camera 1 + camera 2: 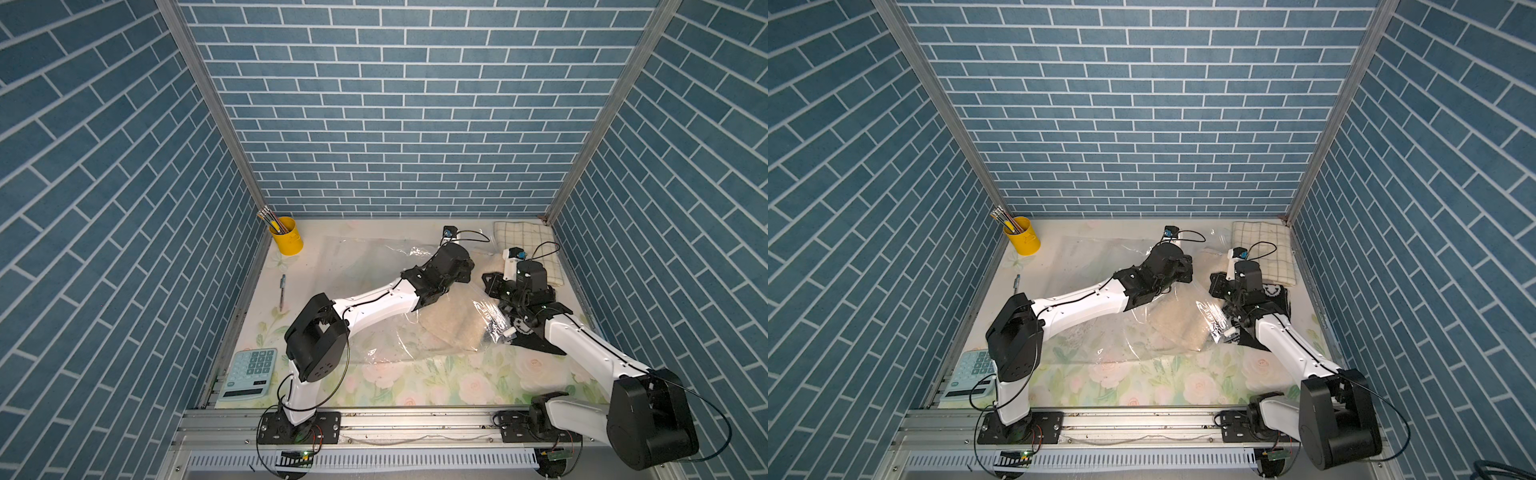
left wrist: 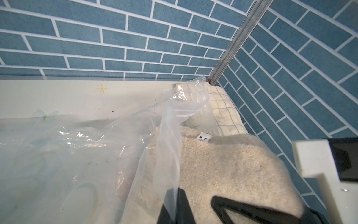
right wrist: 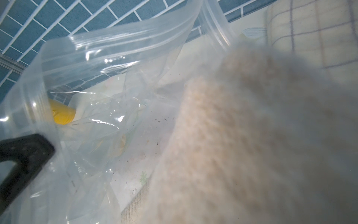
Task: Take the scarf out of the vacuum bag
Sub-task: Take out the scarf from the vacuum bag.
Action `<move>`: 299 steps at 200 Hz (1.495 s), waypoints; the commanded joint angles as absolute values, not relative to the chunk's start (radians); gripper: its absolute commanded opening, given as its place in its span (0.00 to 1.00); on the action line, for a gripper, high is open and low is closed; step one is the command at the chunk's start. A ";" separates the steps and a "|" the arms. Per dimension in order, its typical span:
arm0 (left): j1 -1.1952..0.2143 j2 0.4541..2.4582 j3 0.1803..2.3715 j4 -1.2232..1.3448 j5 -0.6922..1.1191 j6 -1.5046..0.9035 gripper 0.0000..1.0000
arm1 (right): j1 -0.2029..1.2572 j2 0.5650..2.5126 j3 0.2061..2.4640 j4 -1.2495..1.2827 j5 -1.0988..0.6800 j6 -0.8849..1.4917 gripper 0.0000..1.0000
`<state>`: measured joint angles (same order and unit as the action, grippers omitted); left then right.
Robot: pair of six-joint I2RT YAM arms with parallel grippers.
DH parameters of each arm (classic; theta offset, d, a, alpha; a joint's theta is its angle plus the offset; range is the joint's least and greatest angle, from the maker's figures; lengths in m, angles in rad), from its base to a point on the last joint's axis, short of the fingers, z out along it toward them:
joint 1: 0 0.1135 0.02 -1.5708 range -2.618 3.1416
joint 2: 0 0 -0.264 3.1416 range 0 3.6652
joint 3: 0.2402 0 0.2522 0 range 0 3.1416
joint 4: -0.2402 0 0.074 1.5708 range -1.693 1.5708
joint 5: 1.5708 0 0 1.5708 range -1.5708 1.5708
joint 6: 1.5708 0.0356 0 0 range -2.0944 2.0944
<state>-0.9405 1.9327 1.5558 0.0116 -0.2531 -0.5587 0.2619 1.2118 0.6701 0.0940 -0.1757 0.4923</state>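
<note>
The vacuum bag (image 1: 374, 266) (image 1: 1092, 266) lies crinkled across the middle of the table, its mouth toward the right. Its white slider clip (image 1: 509, 332) sits at the near right. The fluffy beige scarf (image 1: 453, 328) (image 2: 232, 164) lies partly under the plastic and partly out past the mouth. My left gripper (image 2: 177, 207) (image 1: 467, 266) is shut on the bag's upper sheet (image 2: 166, 155), which stands raised off the scarf. My right gripper (image 1: 492, 282) sits at the scarf's far end. In the right wrist view the scarf (image 3: 251, 135) fills much of the frame close up and hides one jaw, bunched as if gripped.
A checked cloth (image 1: 528, 245) lies folded in the far right corner. A black patterned cloth (image 1: 528, 336) is under the right arm. At the left are a yellow cup of pencils (image 1: 286, 235), a pen (image 1: 282, 291) and a calculator (image 1: 249, 374). Tiled walls enclose three sides.
</note>
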 commanded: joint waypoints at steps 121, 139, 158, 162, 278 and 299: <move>-0.937 1.940 1.590 -0.021 -0.287 -0.579 0.00 | 0.261 1.086 0.683 0.051 -0.081 0.442 0.00; -0.936 1.941 1.591 -0.024 -0.288 -0.579 0.00 | 0.262 1.055 0.689 0.039 -0.026 0.438 0.00; -0.937 1.940 1.592 -0.025 -0.289 -0.578 0.00 | 0.261 1.037 0.690 0.031 0.011 0.432 0.00; -0.937 1.941 1.594 -0.026 -0.288 -0.579 0.00 | 0.261 1.035 0.691 0.028 0.020 0.431 0.00; -0.935 1.933 1.603 -0.034 -0.285 -0.574 0.00 | 0.249 1.028 0.705 0.034 0.151 0.419 0.00; -0.936 1.933 1.598 -0.030 -0.277 -0.574 0.00 | 0.248 1.035 0.710 0.047 0.159 0.420 0.00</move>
